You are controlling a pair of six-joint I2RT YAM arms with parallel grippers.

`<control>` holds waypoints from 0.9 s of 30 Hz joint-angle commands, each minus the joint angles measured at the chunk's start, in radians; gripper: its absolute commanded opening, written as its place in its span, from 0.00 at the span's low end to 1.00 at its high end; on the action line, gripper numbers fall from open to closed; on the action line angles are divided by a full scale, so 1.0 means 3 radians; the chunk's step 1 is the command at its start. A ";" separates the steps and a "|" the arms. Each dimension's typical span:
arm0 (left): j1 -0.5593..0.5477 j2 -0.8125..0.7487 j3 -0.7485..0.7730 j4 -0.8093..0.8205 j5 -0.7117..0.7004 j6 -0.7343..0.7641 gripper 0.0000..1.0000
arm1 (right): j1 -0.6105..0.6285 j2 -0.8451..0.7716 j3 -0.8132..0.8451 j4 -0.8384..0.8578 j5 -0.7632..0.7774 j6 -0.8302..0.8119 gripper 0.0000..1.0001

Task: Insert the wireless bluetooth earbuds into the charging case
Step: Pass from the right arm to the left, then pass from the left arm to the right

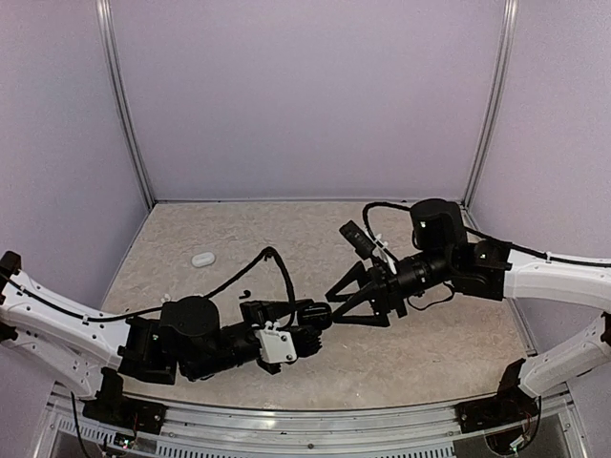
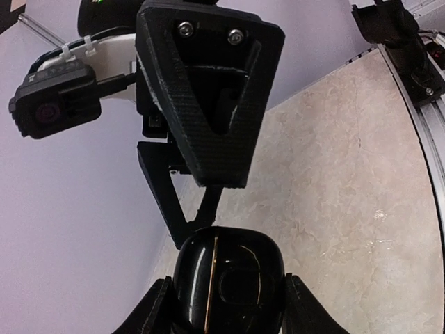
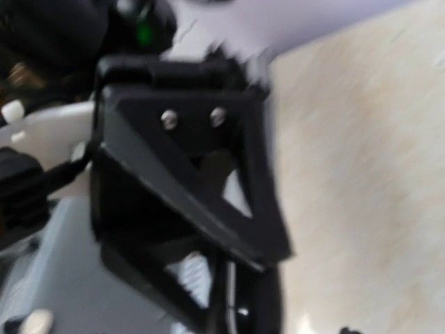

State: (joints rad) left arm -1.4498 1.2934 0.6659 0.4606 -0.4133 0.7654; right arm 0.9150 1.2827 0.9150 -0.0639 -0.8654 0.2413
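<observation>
My left gripper is shut on a glossy black charging case, which sits between its two fingers with a thin seam line down its face. The case is held well above the table. My right gripper faces it from the right with its jaws spread open and nothing between them, the tips just short of the case. In the left wrist view the right gripper hangs right over the case. The right wrist view is blurred. A tiny black piece, possibly an earbud, lies on the table.
A small white case lies on the beige tabletop at the left rear. Pale walls close in the table on three sides. A metal rail runs along the near edge by the arm bases.
</observation>
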 commanded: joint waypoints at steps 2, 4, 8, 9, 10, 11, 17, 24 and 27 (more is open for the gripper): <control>0.0058 0.0034 0.0004 0.0593 -0.0176 0.0035 0.36 | -0.0036 -0.0483 -0.0230 0.0601 0.1094 -0.0056 0.83; 0.0071 0.0066 0.0006 0.0695 -0.0178 0.0077 0.36 | -0.0041 -0.0683 -0.0399 0.0884 0.1234 -0.0191 0.98; 0.0119 0.0101 0.0015 0.0802 -0.0172 0.0115 0.36 | -0.0043 -0.0968 -0.0749 0.1401 0.1460 -0.0187 1.00; 0.0132 0.0101 0.0015 0.0824 -0.0172 0.0121 0.36 | -0.0043 -0.0982 -0.0757 0.1375 0.1437 -0.0212 1.00; 0.0140 0.0092 0.0019 0.0850 -0.0169 0.0119 0.36 | -0.0043 -0.0969 -0.0733 0.1325 0.1400 -0.0213 0.99; 0.0153 0.0083 0.0019 0.0876 -0.0163 0.0120 0.36 | -0.0043 -0.0921 -0.0682 0.1253 0.1359 -0.0203 1.00; 0.0168 0.0118 0.0005 0.1058 -0.0126 0.0216 0.36 | -0.0041 -0.0514 -0.0447 0.1035 0.1114 0.0195 1.00; 0.0178 0.0215 0.0020 0.1179 -0.0130 0.0311 0.36 | -0.0049 -0.0193 -0.0373 0.1261 0.0590 0.0446 0.88; 0.0179 0.0227 0.0010 0.1211 -0.0120 0.0332 0.35 | -0.0048 -0.0142 -0.0396 0.1417 0.0463 0.0530 0.79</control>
State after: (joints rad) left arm -1.4017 1.3518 0.6659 0.7628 -0.4526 0.8425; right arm 0.9066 1.2232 0.7727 0.2813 -0.6342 0.3416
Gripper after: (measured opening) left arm 0.475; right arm 0.826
